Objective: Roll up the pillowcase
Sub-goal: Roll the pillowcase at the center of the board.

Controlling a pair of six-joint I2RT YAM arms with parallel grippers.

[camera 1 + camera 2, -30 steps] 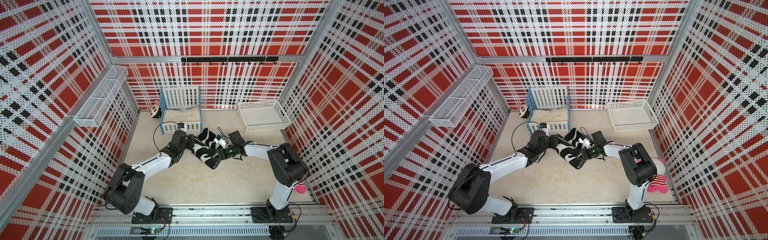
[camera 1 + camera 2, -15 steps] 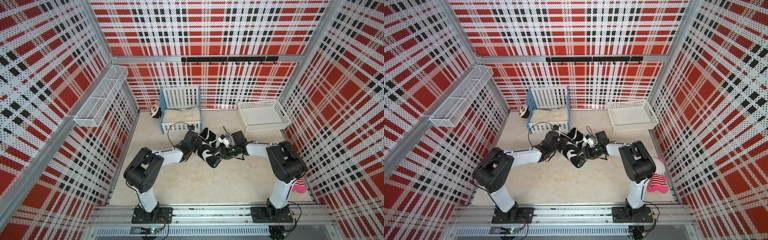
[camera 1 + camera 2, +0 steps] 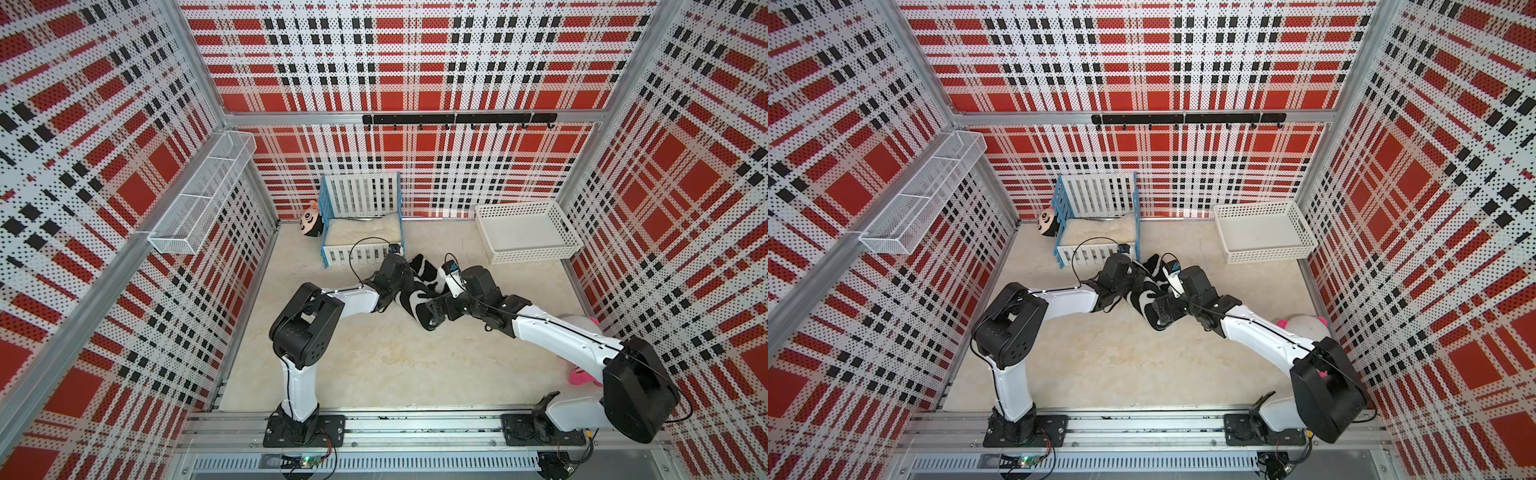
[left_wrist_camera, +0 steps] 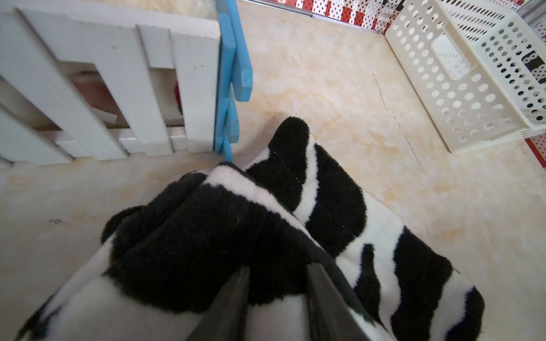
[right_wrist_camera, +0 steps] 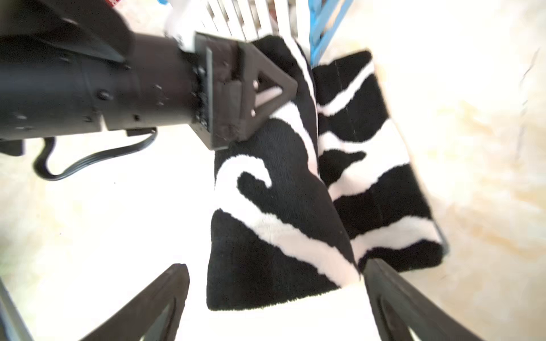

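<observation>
1. Closest in, the right gripper (image 5: 274, 264) is spread wide and has hold of nothing. The near end of the black-and-white zebra-striped plush pillowcase (image 3: 417, 297) sits between its fingers. One tip is right at the cloth's edge, but I can't tell if it touches.
2. The pillowcase is bunched into a chunky, loose roll. It lies slantwise on the beige marbled tabletop (image 3: 374, 353), between the two arms. A flatter flap lies alongside it, so I'd say the rolling isn't finished.
3. At the roll's far end, the left gripper (image 4: 277, 295) is pinched on a thick fold of plush. It's the only thing clamping the roll.
4. Worry one: plush looks springy, so with the near end free the roll could loosen or fan open.
5. Worry two: if the right gripper closes where it is, it might grab only the outer layer and peel it off.
6. Further back, the white-slatted toy crib with blue end frames (image 3: 359, 199) stands just beside the roll's far tip. A shove that way could jam cloth against it.
</observation>
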